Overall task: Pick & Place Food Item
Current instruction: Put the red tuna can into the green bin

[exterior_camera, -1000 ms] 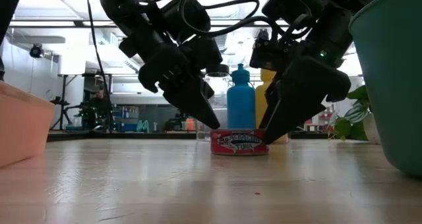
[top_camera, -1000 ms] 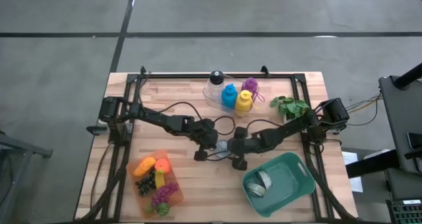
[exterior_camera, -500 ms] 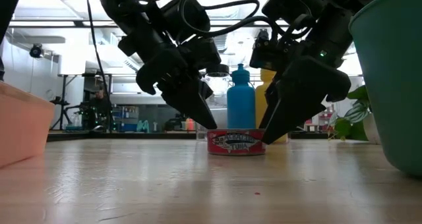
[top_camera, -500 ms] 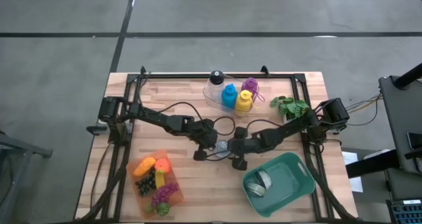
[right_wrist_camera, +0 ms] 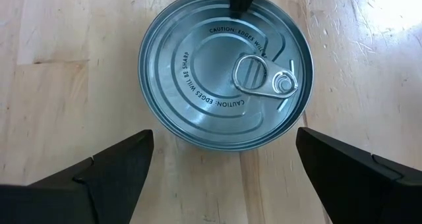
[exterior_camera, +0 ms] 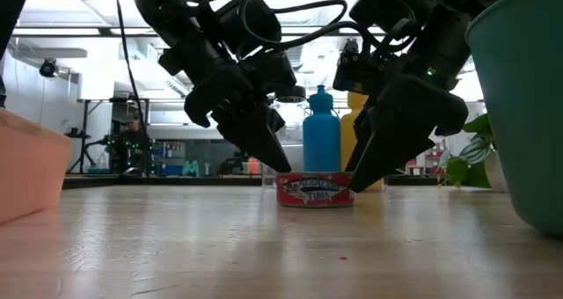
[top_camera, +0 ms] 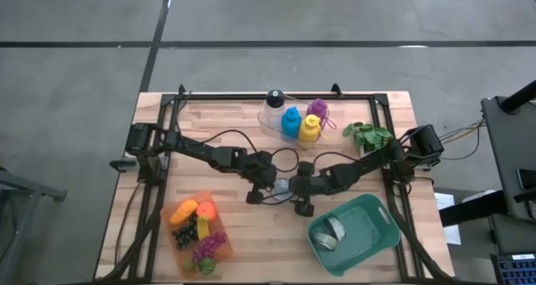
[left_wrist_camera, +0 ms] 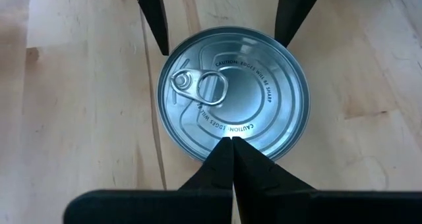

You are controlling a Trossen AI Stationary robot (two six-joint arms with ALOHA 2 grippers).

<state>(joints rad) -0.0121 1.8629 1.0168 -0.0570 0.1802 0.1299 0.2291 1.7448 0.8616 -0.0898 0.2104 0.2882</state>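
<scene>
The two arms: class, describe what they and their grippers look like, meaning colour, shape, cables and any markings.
Both arms are dark, near black, built of jointed segments with black cables looping along them. The left gripper tapers to one slim wedge-shaped point. The right gripper has two broad, flat, black fingers with angular edges. A small green light glows on the right arm's wrist housing. No lettering shows on either arm.
</scene>
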